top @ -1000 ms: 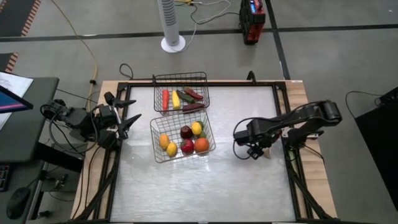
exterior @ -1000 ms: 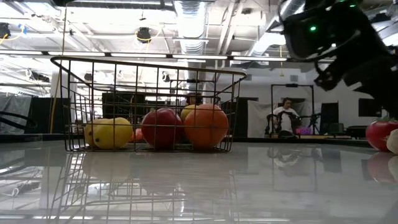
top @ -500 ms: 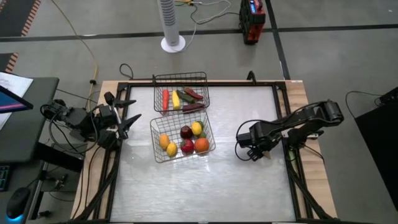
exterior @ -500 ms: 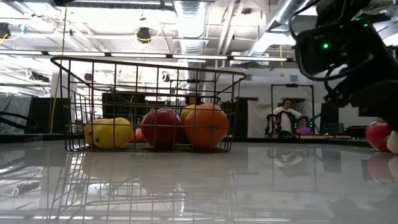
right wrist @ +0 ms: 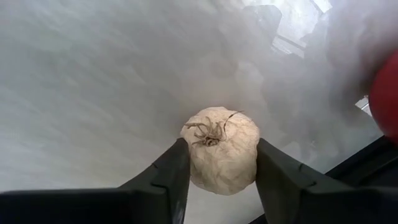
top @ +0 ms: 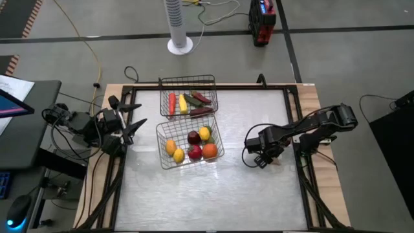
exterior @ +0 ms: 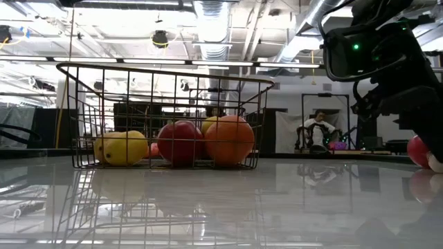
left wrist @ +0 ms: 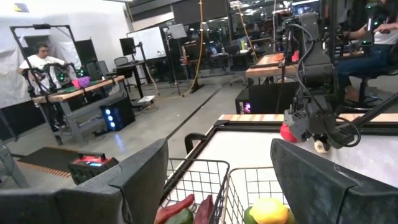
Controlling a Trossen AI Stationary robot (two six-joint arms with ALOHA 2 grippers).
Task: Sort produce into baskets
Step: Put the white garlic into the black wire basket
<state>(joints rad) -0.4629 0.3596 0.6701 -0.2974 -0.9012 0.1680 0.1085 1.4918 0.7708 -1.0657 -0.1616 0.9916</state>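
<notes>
A white bulb (right wrist: 221, 146) with a dry root tuft on top lies on the table at the right, next to a red fruit (right wrist: 387, 93). My right gripper (top: 259, 160) stands over the bulb, shut on it. The two also show in the low view, the red fruit (exterior: 417, 150) beside the bulb (exterior: 436, 163). Two wire baskets stand mid-table. The far basket (top: 187, 81) holds a carrot, corn and dark pieces. The near basket (top: 160, 133) holds lemons, red apples and an orange. My left gripper (top: 134, 123) waits open at the table's left edge. My right gripper pinches the white bulb between its two fingers, one on each of the bulb's opposite sides (right wrist: 188, 155). The fingers come from above, pointing down. The root tuft faces up. The bulb is on the table.
The red fruit (left wrist: 287, 132) lies close by my right gripper, toward the table's right edge. A black frame rail (top: 294, 116) runs along the table's edges. Bare tabletop (top: 213, 194) stretches between the baskets and the near edge.
My right gripper has come down toward the table over the white bulb, which showed beside the gripper in the high view before and is now partly covered by it.
</notes>
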